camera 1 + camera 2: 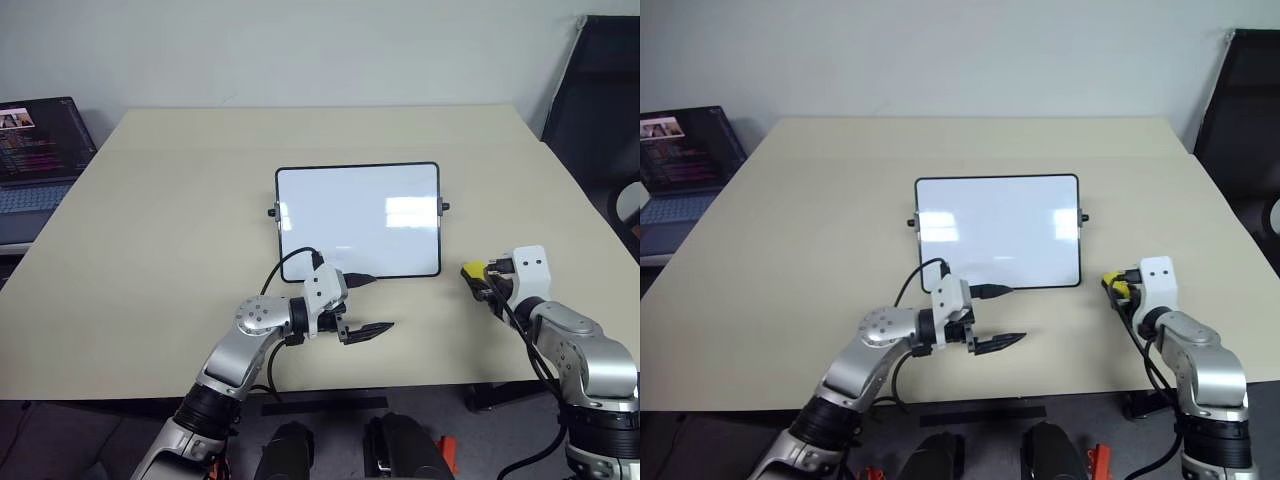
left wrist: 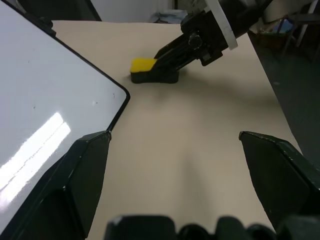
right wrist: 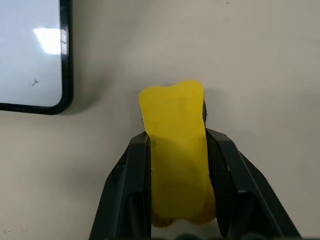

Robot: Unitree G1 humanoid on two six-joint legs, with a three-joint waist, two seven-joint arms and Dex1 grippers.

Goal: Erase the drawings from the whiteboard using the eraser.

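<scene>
Spreading under a pale wall, the beige tabletop [image 1: 150, 220] carries the black-framed glossy whiteboard [image 1: 357, 220]; right of it the right gripper [image 3: 175, 150] pinches the yellow block eraser [image 3: 175, 125], while the left gripper [image 1: 368, 331] gapes wide below it.

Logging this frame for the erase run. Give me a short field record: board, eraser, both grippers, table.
whiteboard: lies flat mid-table, surface looks nearly clean, tiny faint specks in the wrist views
eraser: yellow, pinched between the right gripper fingers, on the table to the right of the board, off it
right gripper: shut on eraser, beside the board's near right corner
left gripper: open, empty, just in front of the board's near edge
table: beige; laptop at far left
</scene>
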